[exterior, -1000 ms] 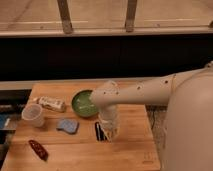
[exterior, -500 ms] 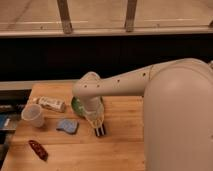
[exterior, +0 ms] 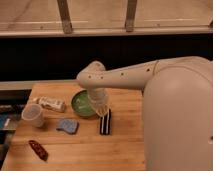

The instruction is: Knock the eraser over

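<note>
The eraser is a small black block with two white stripes. It lies on the wooden table just right of the green bowl. My gripper hangs from the white arm, directly above and clear of the eraser's upper left end, over the bowl's right rim.
A white cup stands at the left. A white wrapped bar lies behind it. A blue sponge-like pad lies left of the eraser. A dark red-brown oblong object lies near the front left. A dark ledge runs behind the table.
The arm has swung left across the table, and the gripper now hangs above the eraser's left end by the bowl. The eraser appears to lie in about the same place as before.
</note>
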Controlling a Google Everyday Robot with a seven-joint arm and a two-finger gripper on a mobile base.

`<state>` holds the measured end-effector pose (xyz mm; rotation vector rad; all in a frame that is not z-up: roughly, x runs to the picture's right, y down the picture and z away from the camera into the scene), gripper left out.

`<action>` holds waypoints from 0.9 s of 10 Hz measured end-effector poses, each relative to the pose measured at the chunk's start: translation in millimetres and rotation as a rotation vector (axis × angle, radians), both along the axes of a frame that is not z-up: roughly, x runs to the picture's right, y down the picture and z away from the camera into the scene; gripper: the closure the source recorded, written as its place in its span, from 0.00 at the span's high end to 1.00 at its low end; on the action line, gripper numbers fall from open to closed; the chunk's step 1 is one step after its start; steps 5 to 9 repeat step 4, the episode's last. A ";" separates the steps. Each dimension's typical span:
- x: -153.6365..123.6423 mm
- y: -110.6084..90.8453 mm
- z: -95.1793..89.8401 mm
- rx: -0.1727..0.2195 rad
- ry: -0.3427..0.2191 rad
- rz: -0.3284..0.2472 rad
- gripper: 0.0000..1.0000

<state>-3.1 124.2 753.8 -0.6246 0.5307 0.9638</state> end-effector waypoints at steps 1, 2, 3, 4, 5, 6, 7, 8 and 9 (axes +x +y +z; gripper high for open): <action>29.0 -6.9 -3.4 0.023 0.031 0.040 0.00; 50.9 -9.8 -6.5 0.039 0.047 0.063 0.00; 81.8 -11.8 -12.5 0.062 0.065 0.101 0.00; 99.1 -11.9 -15.9 0.072 0.077 0.121 0.01; 99.1 -11.9 -15.9 0.072 0.077 0.121 0.01; 99.1 -11.9 -15.9 0.072 0.077 0.121 0.01; 99.1 -11.9 -15.9 0.072 0.077 0.121 0.01; 99.1 -11.9 -15.9 0.072 0.077 0.121 0.01; 99.1 -11.9 -15.9 0.072 0.077 0.121 0.01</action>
